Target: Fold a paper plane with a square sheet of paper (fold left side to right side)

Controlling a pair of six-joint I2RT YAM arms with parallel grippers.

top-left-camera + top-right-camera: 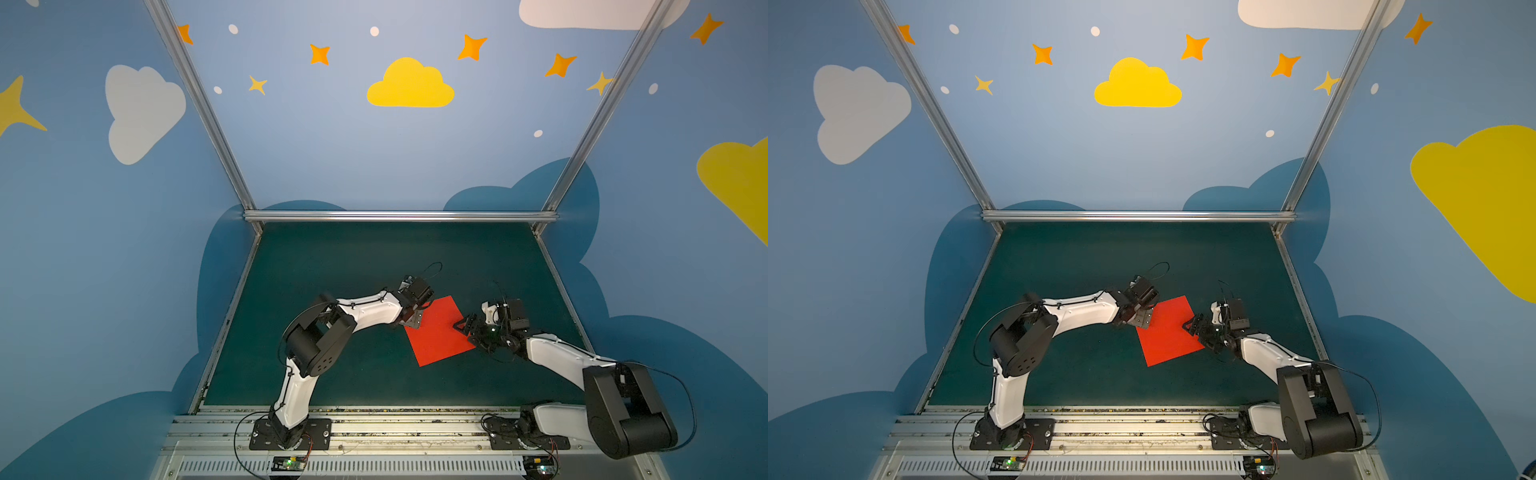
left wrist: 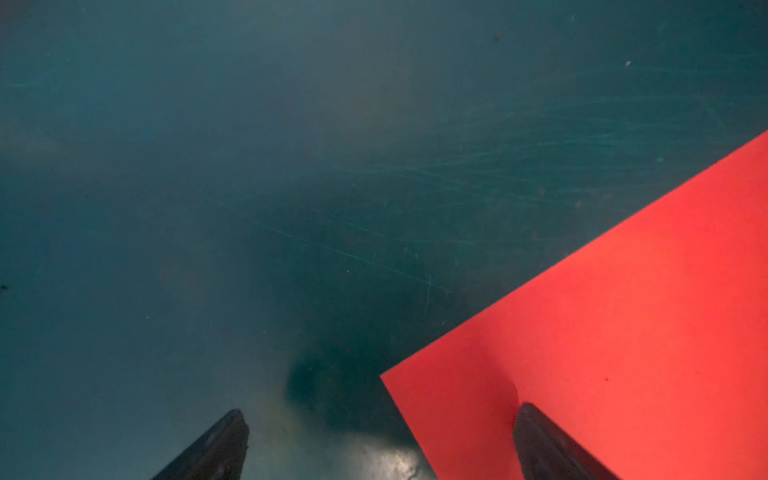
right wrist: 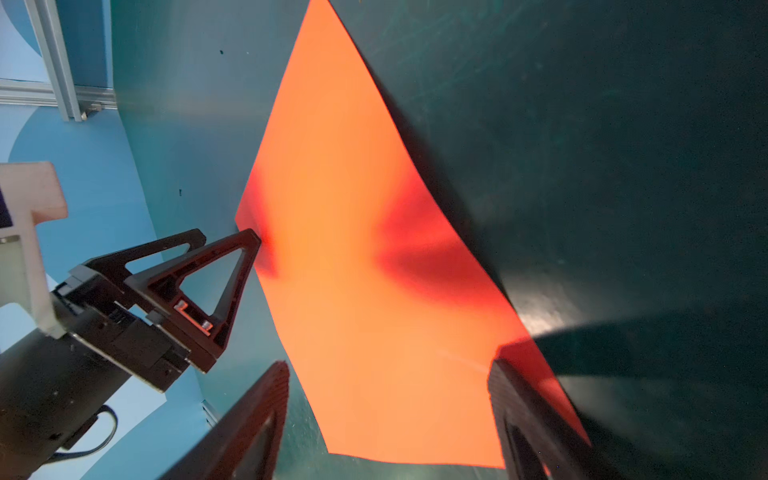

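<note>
The red sheet [image 1: 436, 332] lay unfolded on the green table [image 1: 332, 270], a little right of the middle. It was turned so that its corners pointed like a diamond's. In both top views it sat between the two grippers.

The left gripper [image 1: 413, 321] stood at the sheet's left corner with its fingers spread wide, pinching nothing. In the left wrist view one finger [image 2: 540, 440] touched the sheet [image 2: 623, 311] with its tip just inside that corner, where the paper showed a slight dimple. The other finger [image 2: 220, 444] was over bare table beside the edge. The right wrist view showed the same gripper [image 3: 227, 235] with one tip against the sheet's [image 3: 353, 249] corner.

The right gripper [image 1: 462, 325] was at the sheet's right side, its fingers also spread and gripping nothing. In its wrist view one finger [image 3: 523, 415] was over the sheet near an edge, and the other [image 3: 257, 415] was over the table just beside it. Whether either touched the paper could not be told. The sheet's edge on that side cast a dark shadow on the table.
</note>
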